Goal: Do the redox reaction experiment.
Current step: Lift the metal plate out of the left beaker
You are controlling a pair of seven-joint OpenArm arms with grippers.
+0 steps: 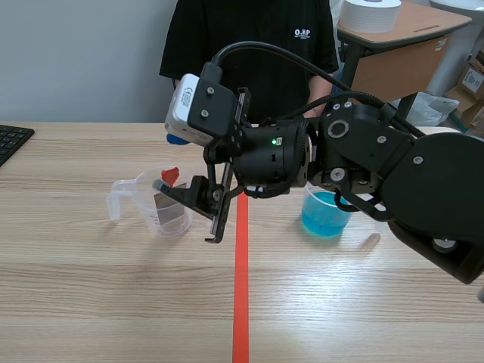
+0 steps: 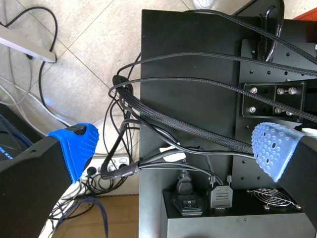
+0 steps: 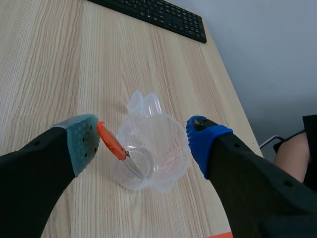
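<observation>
A clear plastic measuring cup [image 1: 175, 224] stands left of the red tape line. A red-handled tool [image 1: 171, 175] with a metal strip leans inside it. My right gripper [image 1: 189, 208] has come in from the right, past the middle, and hangs open over that cup. In the right wrist view the cup [image 3: 163, 144] lies between the fingers, and the red handle [image 3: 111, 141] sits right beside one pad [image 3: 81, 141]; I cannot tell if they touch. A beaker of blue liquid [image 1: 325, 214] stands behind the right arm. My left gripper [image 2: 176, 148] is open off the table, over a black cabinet.
A person in a black shirt [image 1: 249, 53] sits across the table; an arm [image 3: 292, 153] shows past the table edge. A black keyboard [image 1: 11, 140] lies at the far left edge, also the keyboard [image 3: 153, 15] beyond the cup. Cables [image 2: 119, 99] hang beside the cabinet.
</observation>
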